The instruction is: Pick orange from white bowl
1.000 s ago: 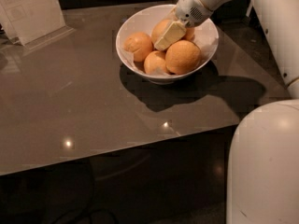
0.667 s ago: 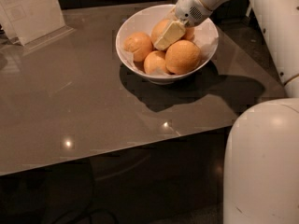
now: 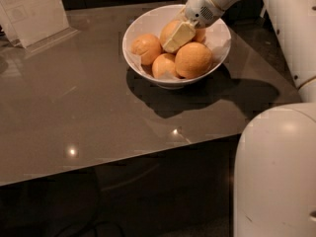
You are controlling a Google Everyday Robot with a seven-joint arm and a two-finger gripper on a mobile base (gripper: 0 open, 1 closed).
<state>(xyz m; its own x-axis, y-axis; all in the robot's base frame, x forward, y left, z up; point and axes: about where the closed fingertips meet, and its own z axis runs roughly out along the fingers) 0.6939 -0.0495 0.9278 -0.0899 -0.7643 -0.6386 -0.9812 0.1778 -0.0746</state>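
The white bowl (image 3: 143, 22) stands on the dark table toward the back, holding several oranges. My gripper (image 3: 177, 36) reaches down into the bowl from the upper right and rests against a pale orange (image 3: 168, 30) at the back of the bowl, partly covering it. The biggest, deeper-orange fruit (image 3: 193, 59) lies at the front right, just below the gripper. Two smaller oranges lie at the left (image 3: 146, 48) and front (image 3: 164, 65). Another orange (image 3: 200, 35) shows behind the gripper.
A white card in a clear stand (image 3: 32, 11) sits at the table's back left. The table's front edge (image 3: 123, 157) runs across the lower middle. My arm (image 3: 286, 28) comes down the right side and my white body (image 3: 276, 177) fills the lower right.
The gripper stays at the same place in the bowl against the back orange. The white body at the lower right has edged slightly left.
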